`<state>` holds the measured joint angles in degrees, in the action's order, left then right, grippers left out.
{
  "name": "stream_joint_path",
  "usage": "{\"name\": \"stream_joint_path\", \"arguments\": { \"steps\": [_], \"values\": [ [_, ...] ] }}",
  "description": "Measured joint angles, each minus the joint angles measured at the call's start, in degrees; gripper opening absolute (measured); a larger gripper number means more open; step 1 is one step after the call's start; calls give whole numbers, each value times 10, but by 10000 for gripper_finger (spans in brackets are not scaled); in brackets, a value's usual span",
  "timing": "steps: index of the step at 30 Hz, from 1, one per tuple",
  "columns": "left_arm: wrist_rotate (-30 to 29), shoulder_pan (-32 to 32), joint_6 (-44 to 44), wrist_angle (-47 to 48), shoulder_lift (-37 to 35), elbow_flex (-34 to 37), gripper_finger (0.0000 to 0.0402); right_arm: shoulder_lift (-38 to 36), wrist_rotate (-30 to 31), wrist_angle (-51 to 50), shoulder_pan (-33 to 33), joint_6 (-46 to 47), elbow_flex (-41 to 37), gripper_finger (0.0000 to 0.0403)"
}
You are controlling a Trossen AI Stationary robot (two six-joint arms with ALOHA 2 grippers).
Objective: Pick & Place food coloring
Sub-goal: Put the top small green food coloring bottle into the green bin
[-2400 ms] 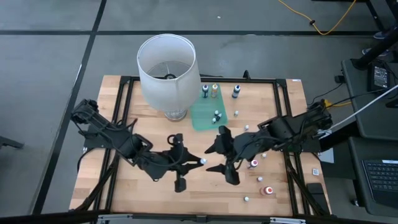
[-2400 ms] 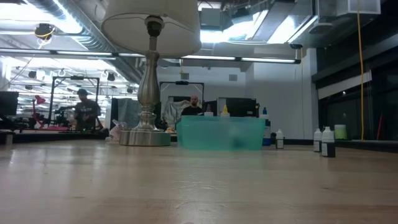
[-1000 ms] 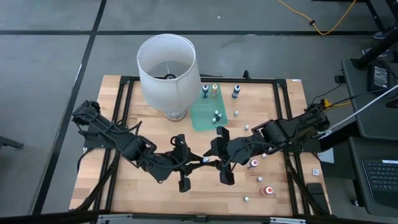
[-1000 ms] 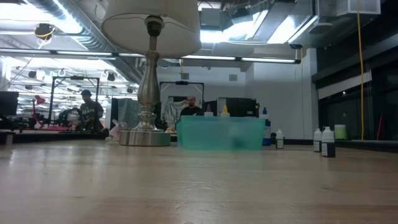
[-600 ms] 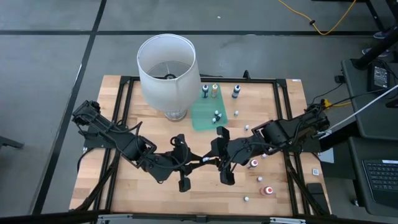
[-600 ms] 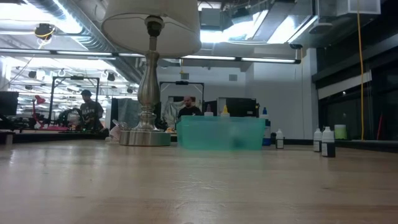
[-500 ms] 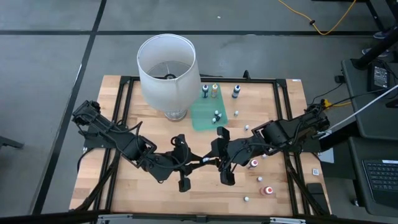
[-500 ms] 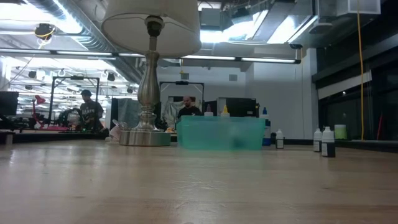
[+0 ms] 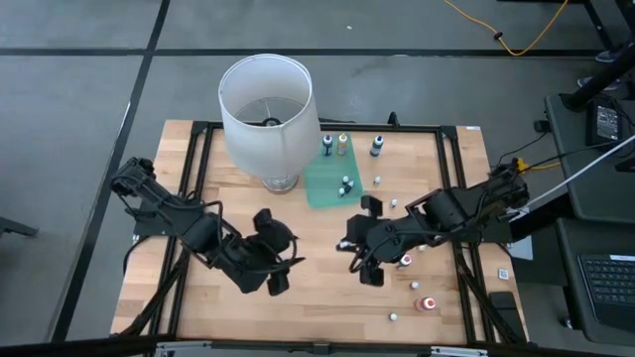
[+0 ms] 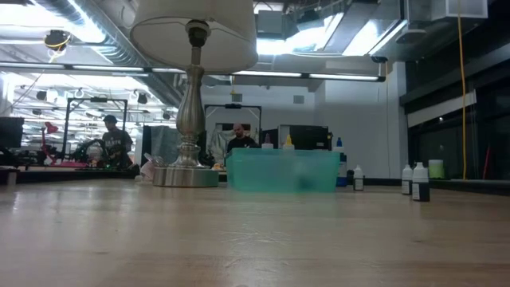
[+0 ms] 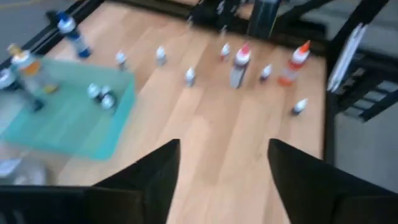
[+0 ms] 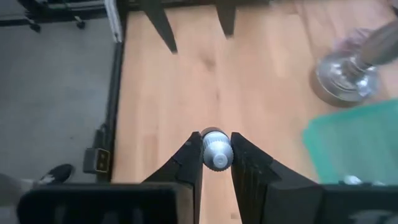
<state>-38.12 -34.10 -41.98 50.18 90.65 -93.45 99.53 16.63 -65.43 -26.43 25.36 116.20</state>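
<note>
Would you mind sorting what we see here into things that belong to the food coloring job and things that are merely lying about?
Part of the job:
- food coloring bottle gripped in the right claw
- loose food coloring bottles on the wood
- left claw, open and empty
- green tray

Just lying about:
- white lampshade and its metal base
- table

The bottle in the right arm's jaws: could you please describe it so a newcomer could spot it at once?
Start at the white lampshade, then move to the right gripper just below the green tray. The small white-capped bottle is pinched there, the only one off the table.
</note>
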Motion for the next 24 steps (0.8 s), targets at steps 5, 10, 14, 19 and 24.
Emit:
{"name": "stream_joint_path", "arguments": {
  "steps": [5, 10, 14, 19, 24],
  "values": [
    [0, -21, -39, 68, 0, 0, 273, -12, 13, -66, 45, -3, 0, 64],
    [-11, -45, -60, 76, 0, 2, 280, -18, 49, -151, 124, -42, 0, 63],
    [-43, -64, -64, 78, 0, 2, 277, -20, 49, -163, 199, -105, 0, 64],
    [-58, -77, -79, 81, 0, 2, 277, -20, 11, -140, 303, -212, 0, 63],
    [-59, -81, -98, 87, 0, 2, 277, -20, -62, -79, 417, -315, -15, 63]
  ]
}}
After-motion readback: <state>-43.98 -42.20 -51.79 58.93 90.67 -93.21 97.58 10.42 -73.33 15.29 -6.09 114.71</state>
